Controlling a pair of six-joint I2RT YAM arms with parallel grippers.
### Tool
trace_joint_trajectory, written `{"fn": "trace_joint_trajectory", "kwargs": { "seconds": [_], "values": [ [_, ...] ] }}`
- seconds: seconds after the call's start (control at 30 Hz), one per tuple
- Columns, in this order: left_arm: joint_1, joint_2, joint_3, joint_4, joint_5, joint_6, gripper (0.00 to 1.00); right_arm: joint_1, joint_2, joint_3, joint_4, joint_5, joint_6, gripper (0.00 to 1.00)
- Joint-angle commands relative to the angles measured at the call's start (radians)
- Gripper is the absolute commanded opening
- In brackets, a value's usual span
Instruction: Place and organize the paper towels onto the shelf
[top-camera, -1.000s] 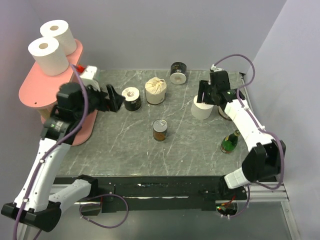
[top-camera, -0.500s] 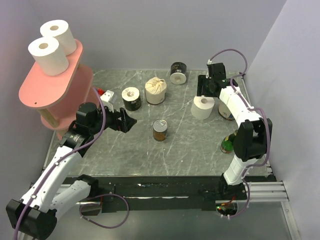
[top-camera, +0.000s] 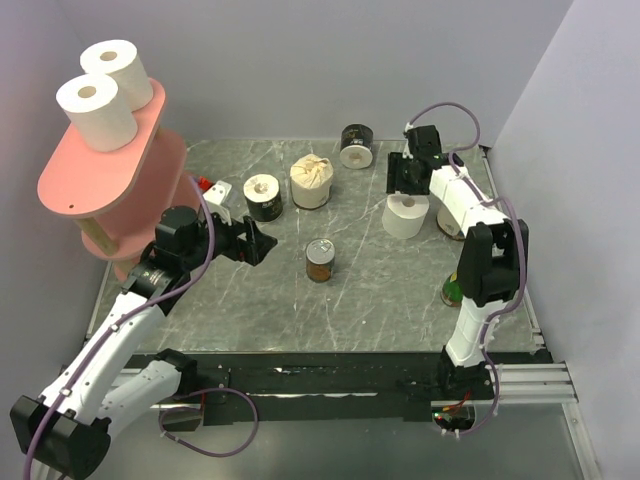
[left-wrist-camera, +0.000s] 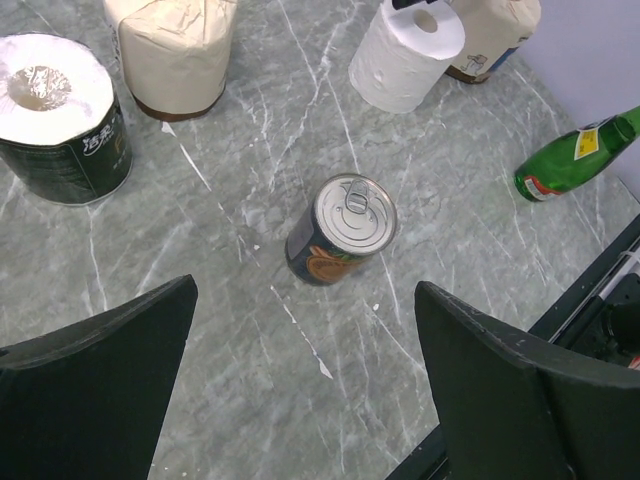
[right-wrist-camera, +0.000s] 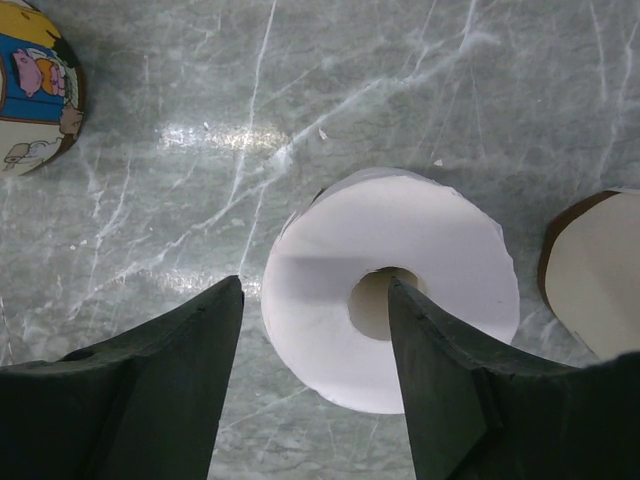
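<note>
Two white paper towels (top-camera: 95, 110) are seen standing on the top board of the pink shelf (top-camera: 75, 180) at the far left. A third white roll (right-wrist-camera: 320, 290) stands on the bench (top-camera: 380, 290) at the right, and the right tool (top-camera: 405, 175) is held spread above it. The left tool (left-wrist-camera: 305, 300) is held spread and empty above the bench, near the tin can (left-wrist-camera: 340, 230). A black-wrapped roll (top-camera: 263, 197) and a cream roll (top-camera: 311, 181) are set side by side farther back.
</note>
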Motion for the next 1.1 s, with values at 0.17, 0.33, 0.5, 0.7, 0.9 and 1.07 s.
{"fn": "trace_joint_trajectory", "kwargs": {
  "seconds": [0.17,0.33,0.5,0.7,0.9,1.07],
  "values": [
    [-0.017,-0.013,-0.002,0.028,-0.042,0.014,0.98,0.019,0.041,0.024,-0.014,0.042,0.028,0.68],
    [-0.025,-0.010,0.001,0.017,-0.056,0.020,0.98,0.023,0.058,0.026,-0.014,0.034,0.025,0.68],
    [-0.026,-0.019,0.001,0.013,-0.085,0.026,0.99,0.030,0.065,0.028,-0.019,0.046,0.019,0.63],
    [-0.028,-0.024,0.004,0.002,-0.111,0.034,0.99,0.053,0.036,-0.024,-0.014,0.052,0.010,0.54],
    [-0.029,-0.038,0.001,0.007,-0.130,0.032,0.99,0.101,-0.074,-0.143,-0.016,0.111,-0.006,0.42],
    [-0.029,-0.050,0.000,0.003,-0.154,0.029,0.99,0.190,-0.247,-0.299,-0.017,0.161,0.004,0.40]
  ]
}}
